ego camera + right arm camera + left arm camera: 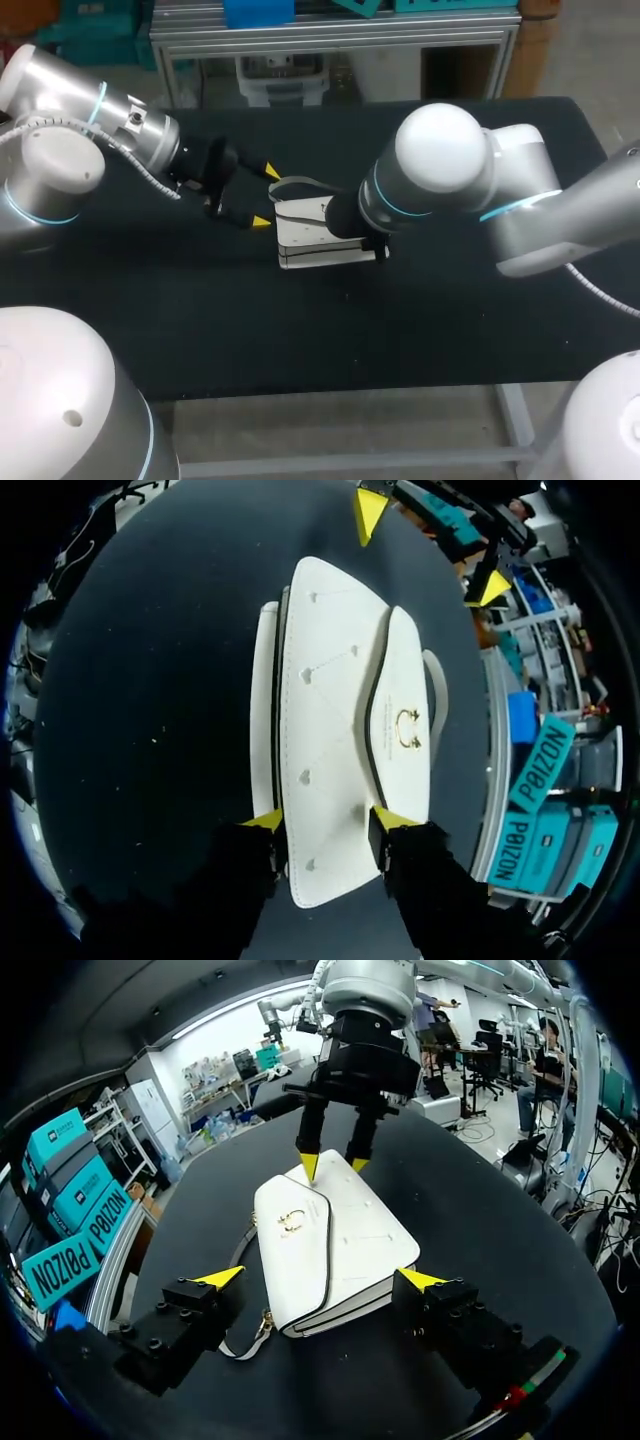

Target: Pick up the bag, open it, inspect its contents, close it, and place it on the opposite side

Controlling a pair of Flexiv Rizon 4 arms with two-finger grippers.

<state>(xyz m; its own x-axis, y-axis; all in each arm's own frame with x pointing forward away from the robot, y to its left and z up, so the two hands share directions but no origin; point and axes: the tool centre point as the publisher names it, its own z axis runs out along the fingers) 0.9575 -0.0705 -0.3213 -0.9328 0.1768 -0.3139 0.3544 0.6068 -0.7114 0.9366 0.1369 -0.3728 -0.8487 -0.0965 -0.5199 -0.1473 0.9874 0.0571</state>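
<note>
First step, the pickup, and nothing is off the table yet; the bag [312, 240] lies flat near the middle of the table [450, 330], flap shut, gold clasp [292, 1222] facing up. In the head view the left gripper [267, 197] sits at the bag's 9 o'clock, fingers spread wide, one to each side of the bag's near end, pinching nothing; one tip is close to a corner, and I can't tell whether it touches. The right gripper [325, 820] comes in from 3 o'clock, fingers part-way apart, tips on or just above the bag's top face; one is by the flap's edge, one by the bag's side edge; I see no pinch from two sides.

My read: the next move calls for one gripper to close on the bag firmly enough to raise it, leaving the other free for the flap; that flap lies thin and flush, so a tip would have to get under its edge.

Watch the strap [295, 183]; it loops out at the bag's 11 o'clock, just beside the left gripper's fingers, and could snag; both grippers are crowded over one bag, so a knock between them is the other risk.
</note>
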